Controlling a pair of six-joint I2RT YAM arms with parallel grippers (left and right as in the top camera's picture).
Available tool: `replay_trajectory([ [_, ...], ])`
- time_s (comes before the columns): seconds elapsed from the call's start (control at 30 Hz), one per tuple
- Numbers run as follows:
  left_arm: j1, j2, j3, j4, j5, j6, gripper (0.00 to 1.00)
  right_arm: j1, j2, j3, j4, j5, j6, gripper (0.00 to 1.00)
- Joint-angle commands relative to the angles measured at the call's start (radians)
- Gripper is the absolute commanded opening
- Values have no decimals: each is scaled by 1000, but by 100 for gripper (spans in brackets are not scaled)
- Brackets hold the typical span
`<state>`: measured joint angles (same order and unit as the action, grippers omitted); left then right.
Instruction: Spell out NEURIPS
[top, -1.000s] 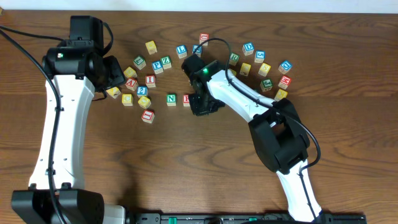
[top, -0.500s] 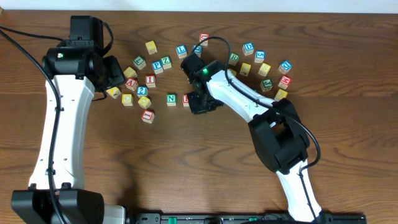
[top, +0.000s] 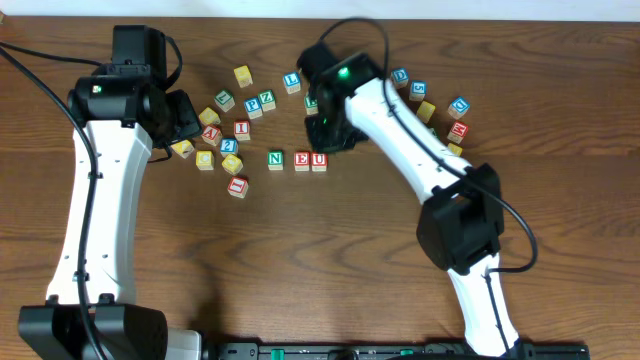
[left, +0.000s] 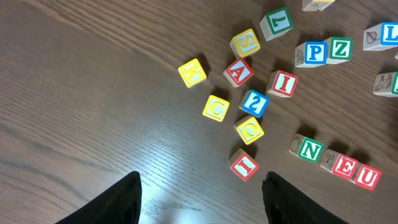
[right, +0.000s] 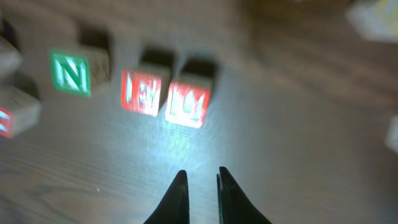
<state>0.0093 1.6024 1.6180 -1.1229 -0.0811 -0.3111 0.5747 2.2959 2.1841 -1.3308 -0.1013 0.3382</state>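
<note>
The table is crowded across its upper middle, and my right arm lies over that scatter, so a careless reach could sweep loose blocks away. My left gripper, at the bottom of its wrist view, has jaws spread and holds nothing. My right gripper has jaws almost pressed together, empty, just above the row. That row, N, E and U, sits mid-frame overhead; a low pass could knock U crooked. I judge R comes next, but I cannot find it. P touches Z, so a wide pinch might lift both.
</note>
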Motion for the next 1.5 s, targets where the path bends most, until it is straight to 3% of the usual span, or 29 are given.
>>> replay_trajectory([
  [0.0,0,-7,6,-6,2,-5,61,-47,-2,84,-25,-3,-22,13],
  [0.27,0,-7,6,-10,71,-4,61,-126,-2,231,-82,-11,-37,16],
  [0.5,0,-7,6,-22,74,-5,61,-184,-2,417,-184,-10,-52,32],
  [0.7,0,-7,6,-25,101,-6,61,-219,-1,443,-195,-22,-47,49],
  [1.1,-57,-2,6,-14,100,-5,60,-201,-1,396,-145,-25,-31,49],
  [1.23,-73,-1,6,-16,99,-5,49,-193,-1,370,-141,-24,-28,47],
  [1.47,-114,14,-45,-16,100,-6,15,-193,-1,258,-130,-25,-28,43],
])
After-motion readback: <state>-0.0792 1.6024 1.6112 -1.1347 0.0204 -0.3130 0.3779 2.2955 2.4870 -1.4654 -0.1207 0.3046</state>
